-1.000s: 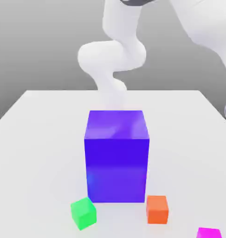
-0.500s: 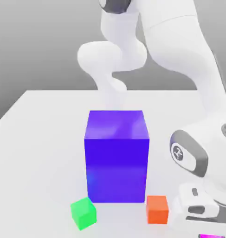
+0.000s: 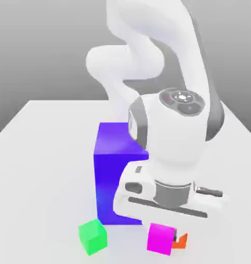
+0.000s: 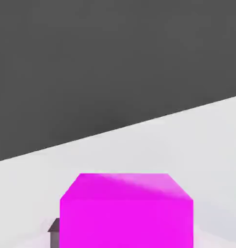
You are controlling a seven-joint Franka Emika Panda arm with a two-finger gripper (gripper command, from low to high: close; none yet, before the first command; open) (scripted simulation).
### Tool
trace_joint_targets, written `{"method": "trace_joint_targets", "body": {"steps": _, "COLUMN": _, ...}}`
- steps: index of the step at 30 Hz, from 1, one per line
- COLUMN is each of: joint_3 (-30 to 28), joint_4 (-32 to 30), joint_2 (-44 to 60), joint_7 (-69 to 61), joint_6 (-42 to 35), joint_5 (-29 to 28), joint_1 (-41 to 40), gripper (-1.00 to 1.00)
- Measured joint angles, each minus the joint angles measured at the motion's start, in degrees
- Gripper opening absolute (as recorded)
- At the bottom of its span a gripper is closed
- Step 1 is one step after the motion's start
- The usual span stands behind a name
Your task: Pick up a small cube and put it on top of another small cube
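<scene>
Starting at the exterior view's left: a small green cube [image 3: 92, 236] sits on the white table [image 3: 39, 154], near the front edge, just in front of the lower left corner of a large glossy blue-violet block [image 3: 111, 175]. That block stands upright mid-table; its right side is hidden behind the white robot arm [image 3: 168, 129].

Next to the right, a small magenta cube [image 3: 161, 237] hangs under the arm's hand, clear of the block and level with the green cube. Fingers [image 3: 174, 236] are closed on it, pinched to about the cube's width; a dark fingertip shows at the cube's right face. In the hand view the magenta cube [image 4: 127, 213] sits right up against the camera with a dark finger [image 4: 54, 231] at its side.

Just right of and partly behind the magenta cube, a small orange cube [image 3: 181, 240] shows as a sliver, resting on the table.
</scene>
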Motion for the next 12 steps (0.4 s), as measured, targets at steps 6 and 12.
{"method": "trace_joint_targets", "body": {"steps": 6, "joint_3": -3.68, "joint_4": -7.67, "joint_2": -3.24, "joint_7": -6.42, "joint_6": 5.44, "joint_5": 4.11, "joint_1": -6.75, "gripper": -1.00}}
{"method": "trace_joint_targets", "body": {"steps": 12, "joint_3": -3.67, "joint_4": -7.59, "joint_2": 2.09, "joint_7": -6.58, "joint_6": 10.72, "joint_5": 4.23, "joint_1": -6.81, "gripper": 1.00}}
